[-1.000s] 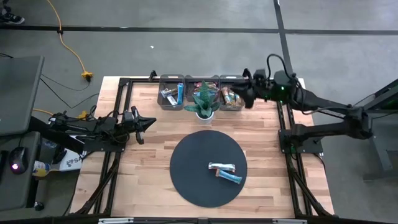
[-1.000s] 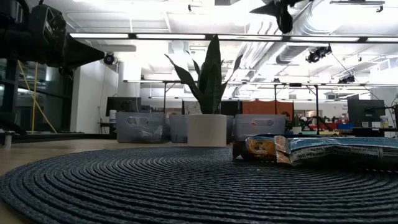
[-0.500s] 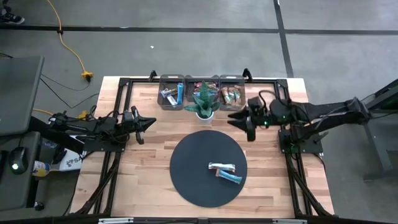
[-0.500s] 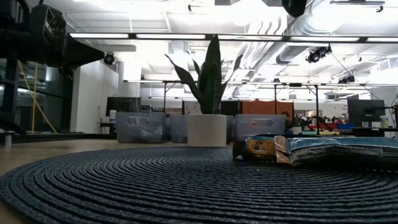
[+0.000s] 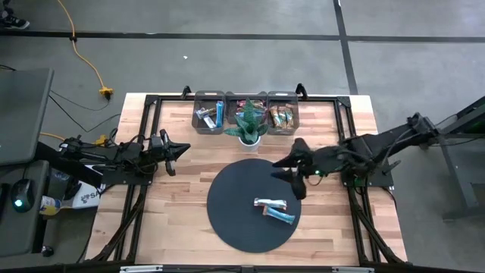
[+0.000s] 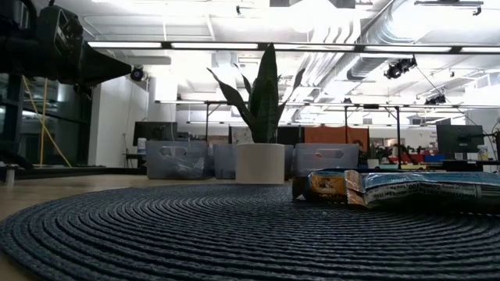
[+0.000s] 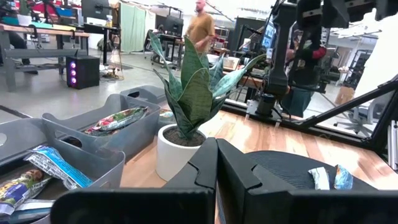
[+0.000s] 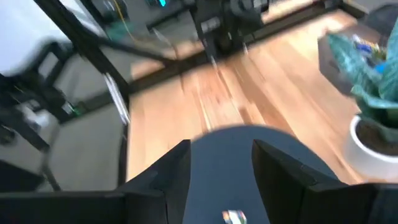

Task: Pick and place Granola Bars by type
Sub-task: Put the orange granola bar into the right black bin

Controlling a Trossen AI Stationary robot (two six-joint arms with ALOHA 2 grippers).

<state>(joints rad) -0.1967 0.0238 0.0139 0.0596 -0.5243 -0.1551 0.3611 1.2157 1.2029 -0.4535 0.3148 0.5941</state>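
No readable text anywhere. Print on the shiny wrapped granola bars (image 6: 391, 187) lying on the round dark woven mat (image 6: 195, 234) is showing as too small and blurred to make out; nothing else is carrying legible labels.

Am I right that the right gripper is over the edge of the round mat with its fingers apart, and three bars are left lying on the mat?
Not quite: two bars lie on the round mat, not three, as the high view shows. The rest holds: the right gripper is over the mat's edge, and the right wrist view shows its fingers apart with nothing between them.
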